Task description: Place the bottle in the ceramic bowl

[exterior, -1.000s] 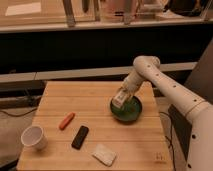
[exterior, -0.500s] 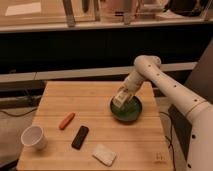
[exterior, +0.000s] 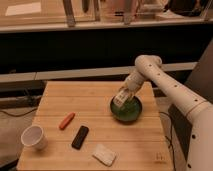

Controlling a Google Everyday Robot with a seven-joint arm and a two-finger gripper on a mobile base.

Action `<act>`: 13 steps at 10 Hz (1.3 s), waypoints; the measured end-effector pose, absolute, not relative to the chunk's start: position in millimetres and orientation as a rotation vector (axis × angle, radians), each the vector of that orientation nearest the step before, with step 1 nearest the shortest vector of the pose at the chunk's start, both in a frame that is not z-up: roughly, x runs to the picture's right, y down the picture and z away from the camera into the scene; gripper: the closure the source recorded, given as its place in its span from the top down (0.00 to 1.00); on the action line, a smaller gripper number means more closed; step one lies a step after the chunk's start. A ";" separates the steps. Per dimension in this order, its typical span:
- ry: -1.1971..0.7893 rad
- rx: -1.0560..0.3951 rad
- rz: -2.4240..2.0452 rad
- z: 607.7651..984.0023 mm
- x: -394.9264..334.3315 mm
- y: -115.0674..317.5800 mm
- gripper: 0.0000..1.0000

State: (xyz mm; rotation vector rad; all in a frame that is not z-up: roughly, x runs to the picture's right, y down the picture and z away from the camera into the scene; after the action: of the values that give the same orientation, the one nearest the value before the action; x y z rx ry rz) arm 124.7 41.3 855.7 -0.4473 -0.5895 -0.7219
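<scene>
The jaws of the gripper are seen opening around the bottle, which is tilted, its upper end towards the wrist and its lower end pointing down and to the left. The bottle is positioned at the rear left rim of the ceramic bowl, partly over the dark green hollow; whether its lower end touches the inside of the bowl cannot be told. Nothing else can be made out in the bowl. The bowl is set on the right half of the wooden surface, and the white arm is brought down to it from the right and from behind. Well apart from the bowl, near the front left corner, a white cup is stood upright with its mouth upward. Between cup and bowl a small orange elongated object and a black rectangular object are laid flat, close to one another but apart. A flat white block is laid near the front edge. Compared with half a second ago, no shift is detected: the bottle is at the same spot over the rim, at the same tilt, and the loose things are found where they were.
</scene>
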 end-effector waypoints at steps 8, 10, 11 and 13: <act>-0.576 -0.450 -0.714 853.5 131.8 37.9 0.73; -0.571 -0.450 -0.710 853.0 134.4 37.1 0.66; -0.570 -0.450 -0.709 852.8 135.3 36.5 0.57; -0.566 -0.450 -0.707 852.6 137.3 36.1 0.40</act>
State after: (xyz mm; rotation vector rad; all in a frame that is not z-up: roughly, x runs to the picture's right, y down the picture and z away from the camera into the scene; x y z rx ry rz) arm 137.3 36.1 852.6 -0.4503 -0.5656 -0.7067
